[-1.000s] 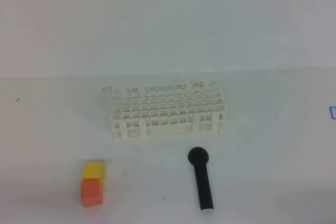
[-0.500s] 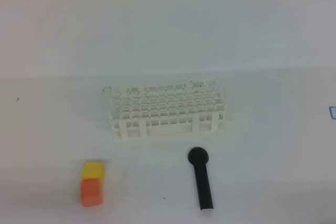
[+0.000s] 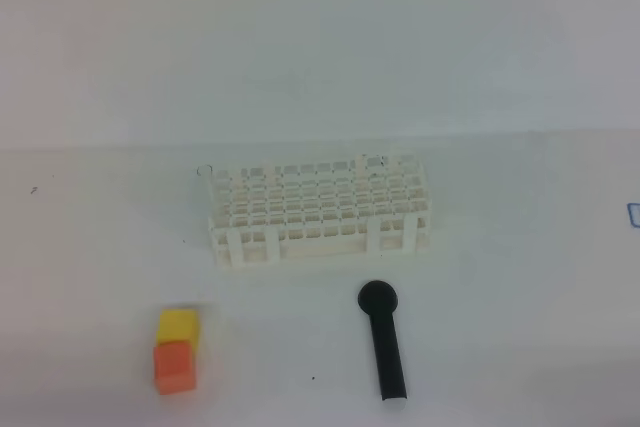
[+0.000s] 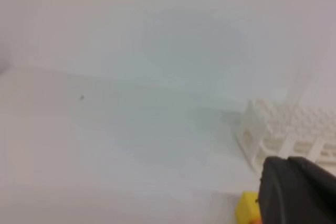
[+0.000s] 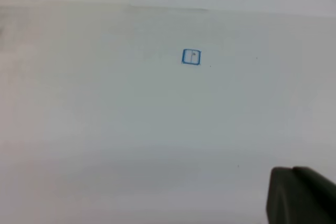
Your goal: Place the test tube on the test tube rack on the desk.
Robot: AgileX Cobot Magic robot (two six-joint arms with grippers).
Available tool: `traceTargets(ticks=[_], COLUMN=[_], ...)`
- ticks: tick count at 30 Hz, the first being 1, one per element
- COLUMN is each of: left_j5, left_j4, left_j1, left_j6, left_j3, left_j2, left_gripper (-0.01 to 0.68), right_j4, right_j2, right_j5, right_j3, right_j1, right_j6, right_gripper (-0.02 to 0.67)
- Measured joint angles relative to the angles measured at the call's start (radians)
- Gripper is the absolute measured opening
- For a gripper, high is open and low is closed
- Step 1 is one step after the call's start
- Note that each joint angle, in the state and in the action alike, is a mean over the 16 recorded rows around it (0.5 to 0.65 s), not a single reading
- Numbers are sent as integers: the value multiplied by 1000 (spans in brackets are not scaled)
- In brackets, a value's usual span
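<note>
The white test tube rack stands at the middle of the desk in the exterior high view; its corner also shows in the left wrist view. I cannot make out the test tube in any view. No arm appears in the exterior high view. A dark part of my left gripper fills the lower right corner of the left wrist view, short of the rack. A dark part of my right gripper sits low right in its own view, above bare desk. Both grippers are shut, and nothing shows in them.
A black round-headed stick lies in front of the rack, pointing toward the near edge. A yellow block and an orange block sit touching at the front left. A small blue square mark is on the desk at right.
</note>
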Motion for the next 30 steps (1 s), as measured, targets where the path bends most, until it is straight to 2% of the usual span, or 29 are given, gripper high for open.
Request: traceTargets(ticks=[6, 12, 30], left_j5=[150, 239, 261], left_j4=[74, 97, 230], left_j1=[-35, -63, -84], left_j6=[-57, -85, -251], left_j3=[0, -2, -2], left_j2=[0, 2, 2], left_gripper=[-1, -1, -1], right_j4=[1, 2, 3], right_j2=[0, 0, 0], right_j5=[0, 1, 1], right_j3=[0, 0, 0], right_j1=[0, 0, 0], right_j6=[0, 0, 0], right_gripper=[-1, -1, -1])
